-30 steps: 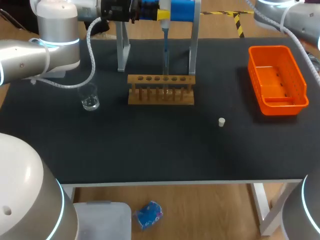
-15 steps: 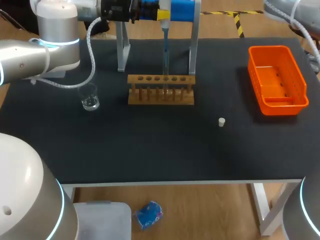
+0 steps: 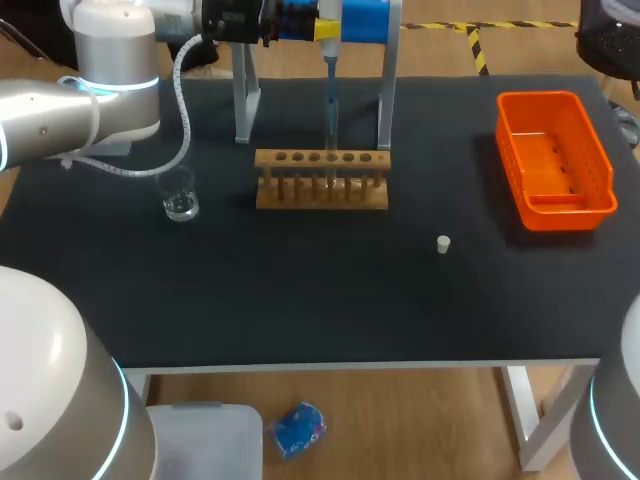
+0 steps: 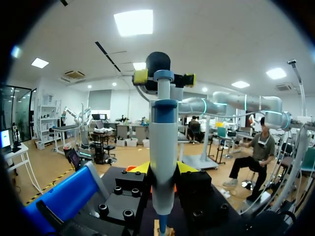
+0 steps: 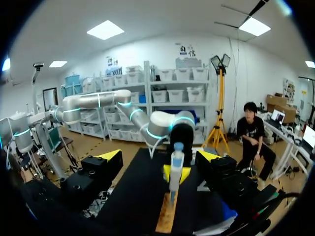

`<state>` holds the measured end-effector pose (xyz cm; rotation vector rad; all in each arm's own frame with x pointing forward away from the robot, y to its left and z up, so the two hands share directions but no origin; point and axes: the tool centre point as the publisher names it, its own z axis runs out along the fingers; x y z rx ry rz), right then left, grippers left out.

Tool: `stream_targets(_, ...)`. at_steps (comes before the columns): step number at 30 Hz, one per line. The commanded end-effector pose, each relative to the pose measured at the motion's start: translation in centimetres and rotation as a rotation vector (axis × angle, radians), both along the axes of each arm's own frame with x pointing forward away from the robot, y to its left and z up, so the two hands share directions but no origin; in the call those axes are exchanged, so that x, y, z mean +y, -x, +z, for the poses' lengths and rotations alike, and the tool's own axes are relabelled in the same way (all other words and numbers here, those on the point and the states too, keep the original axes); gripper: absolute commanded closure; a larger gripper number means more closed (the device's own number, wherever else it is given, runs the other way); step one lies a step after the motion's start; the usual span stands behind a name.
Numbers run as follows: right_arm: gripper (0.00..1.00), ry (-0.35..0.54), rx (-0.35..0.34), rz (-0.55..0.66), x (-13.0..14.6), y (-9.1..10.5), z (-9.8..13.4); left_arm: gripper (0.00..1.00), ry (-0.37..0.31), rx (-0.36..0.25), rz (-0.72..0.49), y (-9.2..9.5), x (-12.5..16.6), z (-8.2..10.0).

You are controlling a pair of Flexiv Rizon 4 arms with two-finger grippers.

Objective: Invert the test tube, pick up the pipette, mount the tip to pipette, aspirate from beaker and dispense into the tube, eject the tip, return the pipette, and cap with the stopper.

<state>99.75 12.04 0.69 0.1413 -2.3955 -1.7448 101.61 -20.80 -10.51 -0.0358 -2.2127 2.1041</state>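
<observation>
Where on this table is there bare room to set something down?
The whole near strip of mat, in front of the beaker, rack and stopper, is bare. So is the patch between rack and orange bin. Crowded: the far middle, where pipette and stand crowd the rack.

The worktop (image 3: 300,300) was lit brightly and evenly from overhead, and almost no glare was thrown back by its dark mat. Hardly any shadow could be made out on it, save a thin one under the rack (image 3: 322,178) and a soft one beside the orange bin. Small highlights were caught on the beaker (image 3: 181,205). In the wrist views the light was traced to ceiling panels (image 4: 134,22), several burnt out to plain white, and a soft sheen was laid along the pipette (image 4: 163,162).
</observation>
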Motion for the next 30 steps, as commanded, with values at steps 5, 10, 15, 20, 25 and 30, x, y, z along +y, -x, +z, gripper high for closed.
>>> stream_targets(5,0.0,0.16,-0.034,-0.139,-2.8,3.4,-3.7,1.0,-0.003,0.0,0.002,0.0,0.0,0.1)
stream_targets(10,0.0,0.234,-0.045,-0.147,-3.0,4.5,-7.2,1.0,-0.003,0.0,0.002,0.0,0.0,0.1)
stream_targets(15,0.0,0.248,-0.073,-0.161,-3.6,5.3,-10.5,1.0,-0.003,0.0,0.002,0.0,0.0,0.1)
stream_targets(20,0.0,0.259,-0.034,-0.146,-4.5,5.7,-14.0,1.0,-0.003,0.0,0.002,0.0,0.0,0.1)
stream_targets(25,0.0,0.259,-0.034,-0.146,-4.5,5.7,-14.0,1.0,-0.003,0.0,0.002,0.0,0.0,0.1)
stream_targets(30,0.0,0.259,-0.034,-0.146,-4.5,5.7,-14.0,1.0,-0.003,0.0,0.002,0.0,0.0,0.1)
